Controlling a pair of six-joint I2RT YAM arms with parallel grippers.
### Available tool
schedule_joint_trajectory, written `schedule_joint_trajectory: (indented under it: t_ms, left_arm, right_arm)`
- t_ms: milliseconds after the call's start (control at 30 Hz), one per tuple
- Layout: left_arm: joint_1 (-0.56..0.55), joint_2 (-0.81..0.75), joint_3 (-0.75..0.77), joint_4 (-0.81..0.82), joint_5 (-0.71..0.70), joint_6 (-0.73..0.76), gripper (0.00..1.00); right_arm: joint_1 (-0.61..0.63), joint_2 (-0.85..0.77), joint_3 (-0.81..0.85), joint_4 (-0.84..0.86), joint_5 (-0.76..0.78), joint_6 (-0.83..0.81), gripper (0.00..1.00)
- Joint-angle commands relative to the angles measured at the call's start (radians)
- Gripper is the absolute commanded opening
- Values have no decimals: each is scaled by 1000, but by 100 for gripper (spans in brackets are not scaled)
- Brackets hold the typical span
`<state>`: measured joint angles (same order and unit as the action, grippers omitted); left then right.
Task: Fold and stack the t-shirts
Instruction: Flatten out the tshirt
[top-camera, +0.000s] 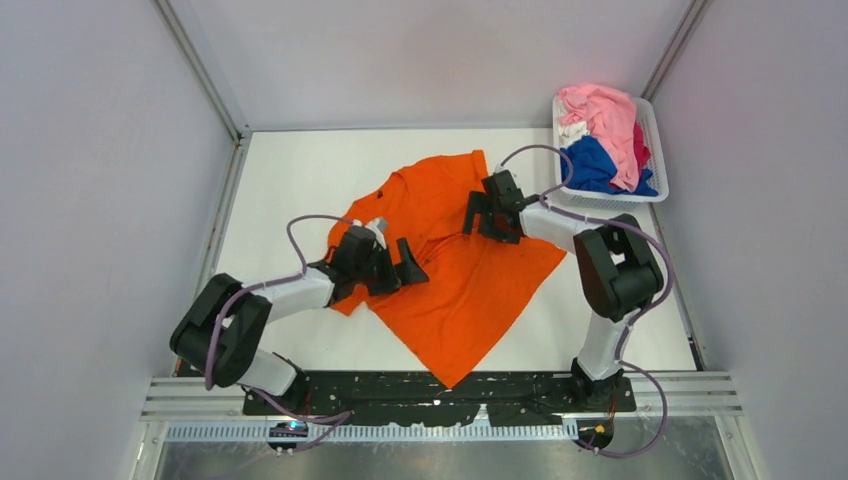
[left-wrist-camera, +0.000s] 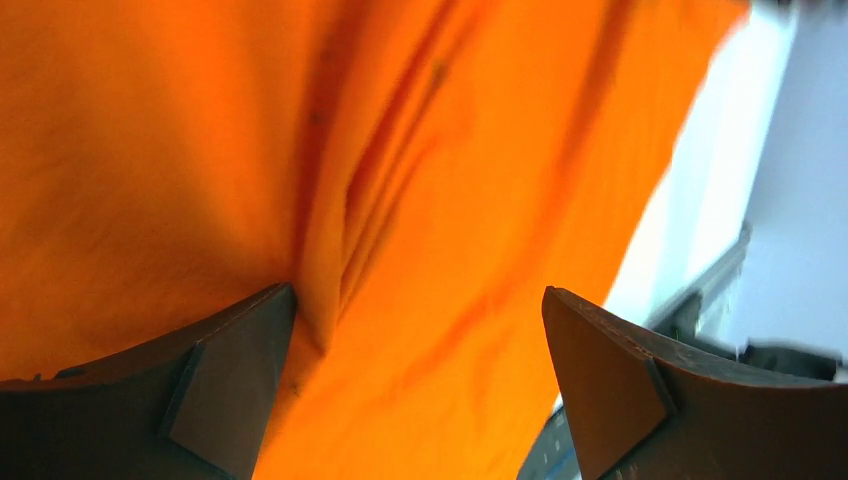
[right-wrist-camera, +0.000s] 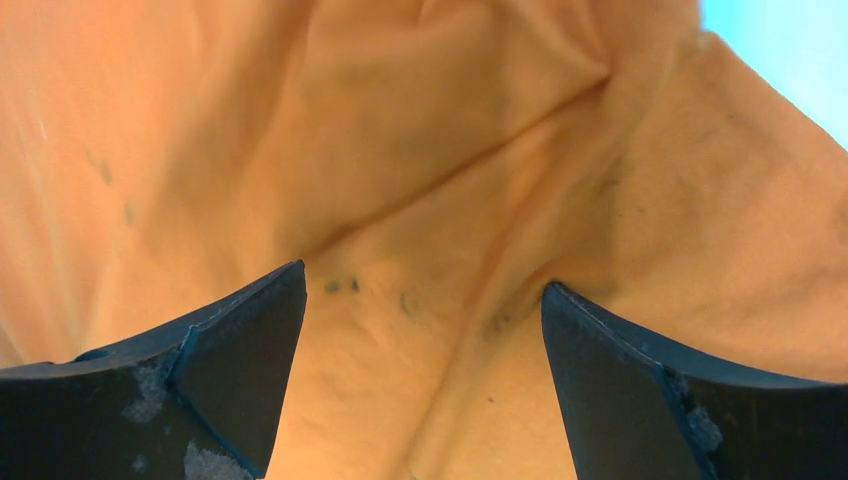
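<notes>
The bright orange t-shirt lies spread and wrinkled on the white table, one corner pointing to the near edge. My left gripper is open, low over its left middle; in the left wrist view the cloth with a fold fills the space between the fingers. My right gripper is open over the shirt's upper right part; the right wrist view shows creased cloth between the fingers. Pink, white, royal blue and magenta shirts lie heaped in the basket.
A white mesh plastic basket stands at the back right corner of the table. Grey walls with metal frame rails close the table on three sides. Bare white table shows at the back left.
</notes>
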<state>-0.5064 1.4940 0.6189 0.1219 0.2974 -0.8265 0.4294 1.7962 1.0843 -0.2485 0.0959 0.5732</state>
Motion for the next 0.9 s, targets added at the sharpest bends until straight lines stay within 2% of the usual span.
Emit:
schedule_joint_trajectory:
  t_ms: [0, 133, 200, 267, 333, 400, 500, 567, 700, 867]
  left_arm:
    - [-165, -30, -114, -54, -1, -108, 100]
    - [-212, -56, -115, 15, 30, -103, 100]
    - [-220, -49, -111, 102, 85, -116, 100]
    - [-237, -14, -96, 231, 129, -128, 100]
    - [-250, 39, -49, 243, 117, -132, 100]
    - [-253, 107, -6, 296, 124, -167, 100]
    - [-267, 199, 33, 475, 157, -243, 100]
    - [-271, 228, 54, 508, 166, -266, 100]
    - [-270, 147, 33, 422, 107, -201, 100]
    - [-269, -106, 73, 13, -163, 20, 100]
  right_arm:
    - [-14, 157, 195, -106, 6, -61, 95]
    - [-3, 273, 384, -108, -34, -88, 95]
    - [4, 333, 489, -137, -37, -109, 95]
    - [11, 384, 613, -147, -48, -127, 96]
    - [22, 426, 687, -151, -96, -145, 96]
    - [43, 462, 752, -169, -126, -168, 95]
    - [87, 501, 825, -196, -146, -226, 96]
    - [100, 511, 868, -217, -171, -250, 95]
    - [100, 443, 853, -223, -137, -276, 95]
    - [71, 295, 734, -177, -109, -280, 95]
